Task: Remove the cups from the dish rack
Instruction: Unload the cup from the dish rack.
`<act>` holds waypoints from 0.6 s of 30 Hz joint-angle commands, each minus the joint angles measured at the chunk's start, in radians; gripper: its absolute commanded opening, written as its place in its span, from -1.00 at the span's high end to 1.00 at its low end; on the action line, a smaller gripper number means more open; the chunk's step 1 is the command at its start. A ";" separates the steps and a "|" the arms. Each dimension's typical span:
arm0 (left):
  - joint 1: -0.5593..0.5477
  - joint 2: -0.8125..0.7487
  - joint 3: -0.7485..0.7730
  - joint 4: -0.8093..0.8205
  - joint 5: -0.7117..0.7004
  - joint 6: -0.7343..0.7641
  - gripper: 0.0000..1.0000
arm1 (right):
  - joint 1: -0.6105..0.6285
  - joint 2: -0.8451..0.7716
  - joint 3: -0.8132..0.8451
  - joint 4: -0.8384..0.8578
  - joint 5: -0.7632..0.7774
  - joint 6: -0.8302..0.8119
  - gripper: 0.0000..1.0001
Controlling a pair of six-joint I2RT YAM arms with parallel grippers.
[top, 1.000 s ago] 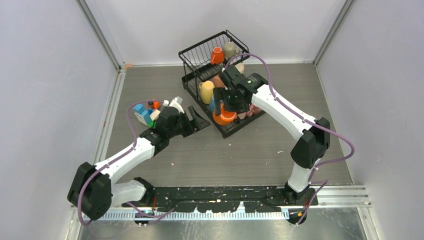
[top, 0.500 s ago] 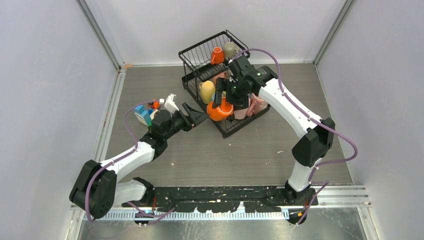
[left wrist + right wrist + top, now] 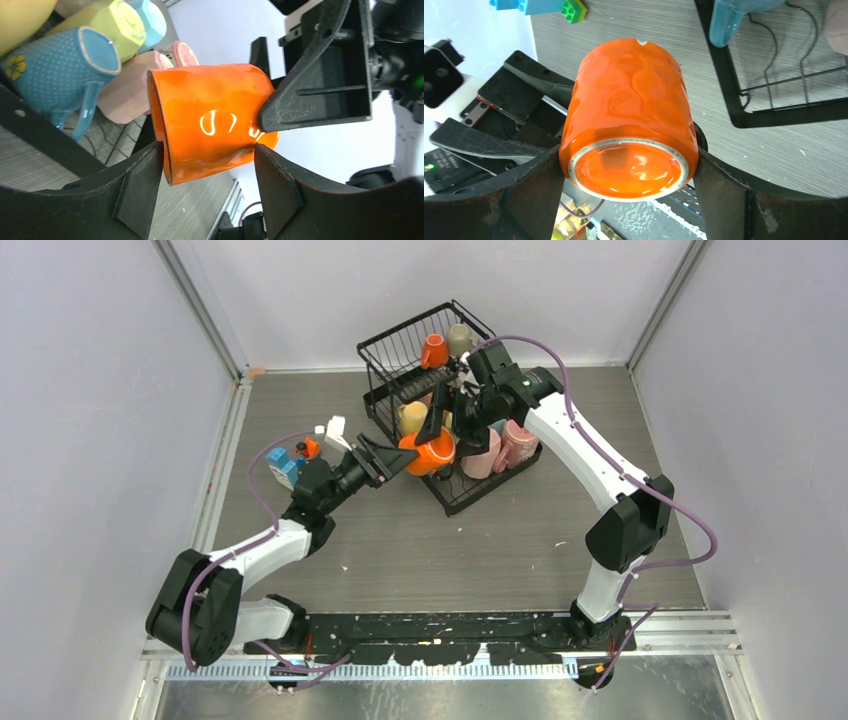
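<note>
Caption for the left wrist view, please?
Mid-handover: the right gripper holds the orange mug between the left gripper's fingers.

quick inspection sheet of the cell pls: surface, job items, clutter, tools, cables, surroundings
surface: grey wood-grain tabletop, a few pale flecks
job's things: black dish rack with cups on both tiers; orange cup held on its side beside the rack
clutter: coloured blocks at the left
tools: right tool shut on the orange cup's base end; left tool straddles its open end, contact unclear
cables: purple cables along both arms, one arcing over the rack
surroundings: pale walls on three sides; metal rails, and boxes and odds and ends beyond the table's edge
</note>
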 commanded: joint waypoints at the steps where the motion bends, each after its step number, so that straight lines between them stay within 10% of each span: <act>1: 0.007 0.003 0.020 0.163 0.061 -0.054 -0.34 | -0.027 -0.071 -0.006 0.141 -0.163 0.073 0.07; 18: 0.008 -0.086 0.064 0.261 0.125 -0.205 -0.03 | -0.078 -0.082 -0.172 0.529 -0.428 0.314 0.07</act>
